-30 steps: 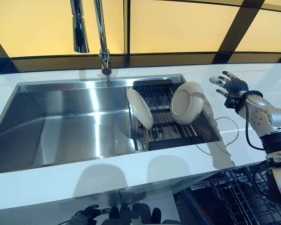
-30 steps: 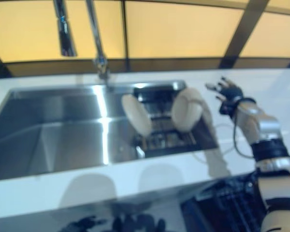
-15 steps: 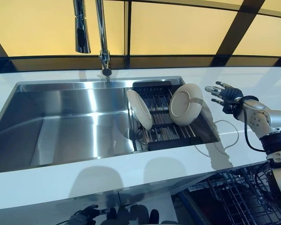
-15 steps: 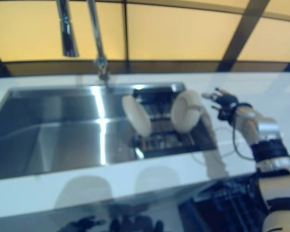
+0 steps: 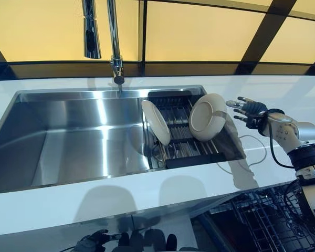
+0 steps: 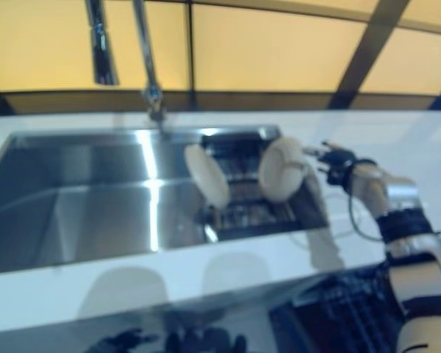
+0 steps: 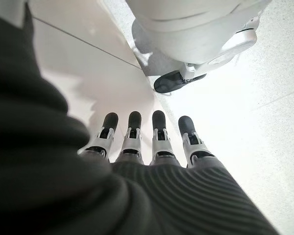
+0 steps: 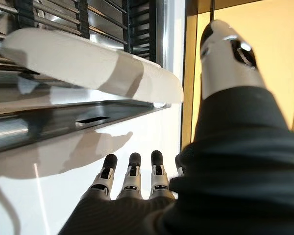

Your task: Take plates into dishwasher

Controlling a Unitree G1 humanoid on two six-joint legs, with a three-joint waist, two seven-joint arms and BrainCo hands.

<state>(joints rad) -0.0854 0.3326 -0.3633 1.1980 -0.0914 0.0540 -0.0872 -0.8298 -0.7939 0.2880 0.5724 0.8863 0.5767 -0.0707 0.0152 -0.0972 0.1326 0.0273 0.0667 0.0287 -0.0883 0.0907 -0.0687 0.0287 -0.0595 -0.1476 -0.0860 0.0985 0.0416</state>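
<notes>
Left eye view: a steel sink (image 5: pixel 68 136) fills the left and centre of the frame, with a tap (image 5: pixel 114 42) above it. A dark rack (image 5: pixel 185 137) sits in the sink's right end. Two plates stand on edge in it: the left plate (image 5: pixel 156 122) leaning at centre, the right plate (image 5: pixel 207 116) just right of centre. The right hand (image 5: pixel 250 111) hangs at the right of the frame, just beside the right plate's rim, fingers spread and straight, grasping nothing. That plate lies directly to the left of the hand, its face turned toward the frame's left. The dishwasher basket (image 5: pixel 262 220) shows at lower right.

Right eye view: same layout; a narrow gap appears to separate hand and plate, though contact cannot be ruled out.

Left wrist view: the left hand (image 7: pixel 147 147) hangs low over pale floor, fingers straight, empty, well away from the plates.

Right wrist view: the plate's rim (image 8: pixel 88 68) runs across the upper frame, beyond the straight fingers (image 8: pixel 132 176).

Judgement: the right hand is much the nearer; grasp not yet made.
</notes>
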